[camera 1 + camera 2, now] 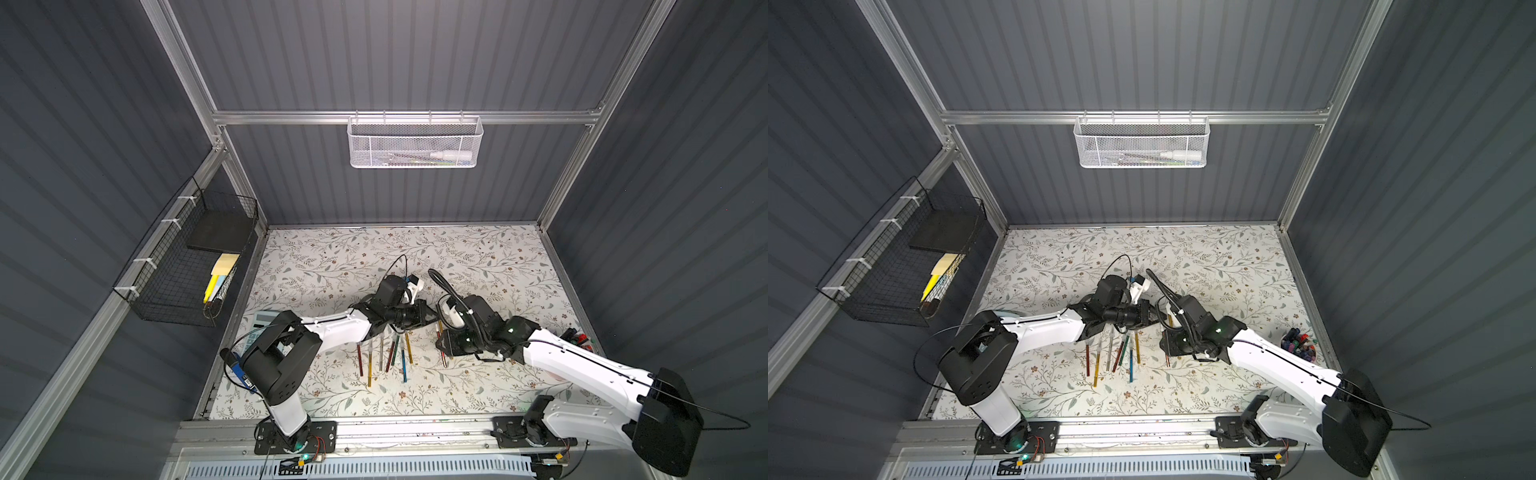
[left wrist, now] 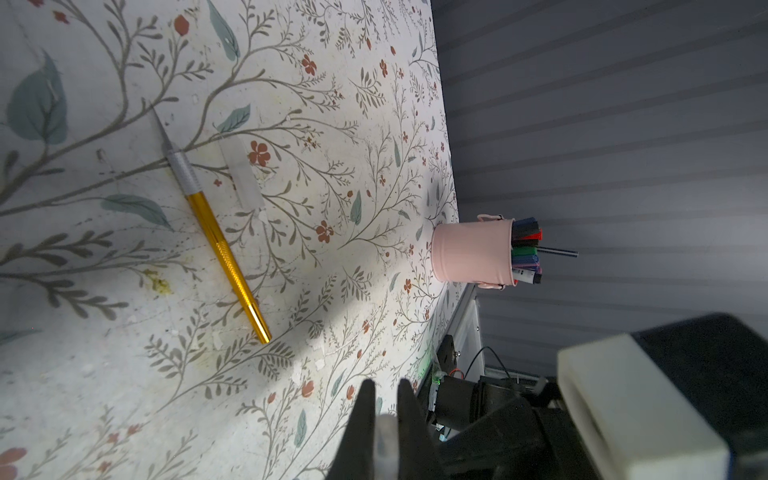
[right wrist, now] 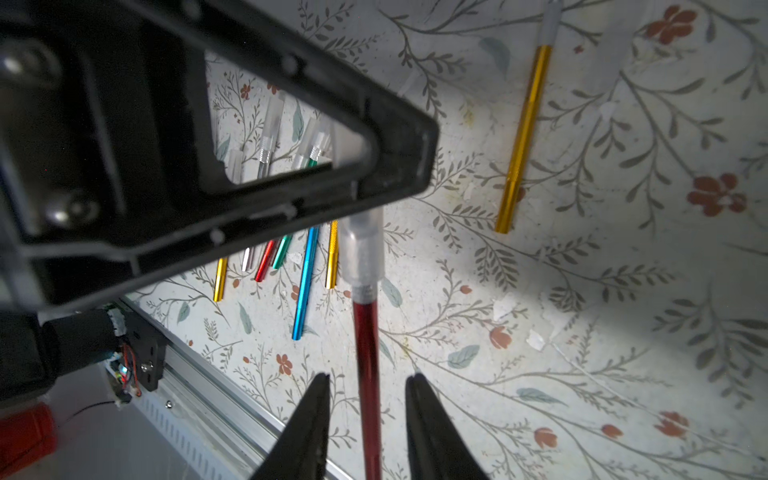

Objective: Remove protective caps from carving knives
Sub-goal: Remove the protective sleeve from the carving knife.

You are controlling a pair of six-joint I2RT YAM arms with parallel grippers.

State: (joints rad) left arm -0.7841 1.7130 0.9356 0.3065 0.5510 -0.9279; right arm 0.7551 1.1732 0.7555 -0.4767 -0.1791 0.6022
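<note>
L gripper (image 2: pixel 386 384) is pinched shut on the clear cap (image 3: pixel 362 253) of the red knife (image 3: pixel 368 353), which hangs over the floral tabletop (image 3: pixel 582 299), R gripper (image 3: pixel 369 377) parted round its handle w/o touching; we reckon it's light, stiff, slick, so clamp mid-handle, clear of the blade.

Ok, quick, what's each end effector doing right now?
Left end effector: closed on the clear cap of the red knife.
Right end effector: open, straddling that knife's handle without gripping.
</note>
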